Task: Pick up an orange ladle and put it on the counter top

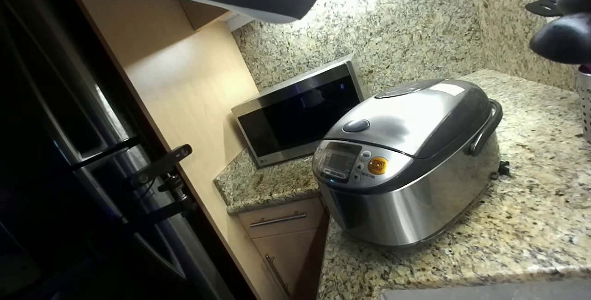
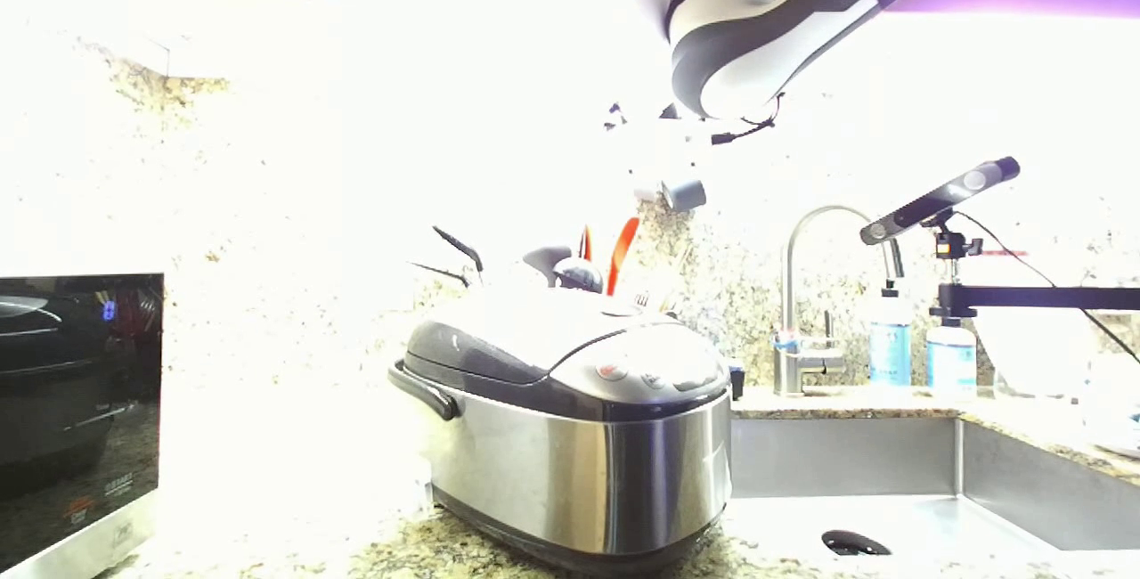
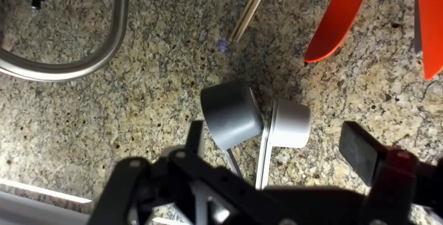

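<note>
Two bright orange utensil ends, one slim (image 2: 585, 243) and one broader (image 2: 622, 256), rise behind the rice cooker in an exterior view. In the wrist view, which looks upside down, one orange end (image 3: 337, 20) and another (image 3: 431, 24) reach in from the top right. I cannot tell which is the orange ladle; the lower parts are hidden. My gripper (image 3: 273, 128) stands open, its fingers wide apart, and the orange pieces lie beyond its right finger. A grey and a white measuring cup show between the fingers, neither gripped. The speckled counter top (image 1: 549, 217) spreads around the cooker.
A steel rice cooker (image 1: 411, 171) occupies the counter corner. Black utensils (image 1: 563, 37) stand in a perforated holder (image 1: 584, 101). Measuring cups (image 3: 232, 114) hang near the granite wall. A faucet (image 2: 788, 294), sink (image 2: 846, 454), soap bottles (image 2: 889, 352) and microwave (image 1: 300, 111) are also around.
</note>
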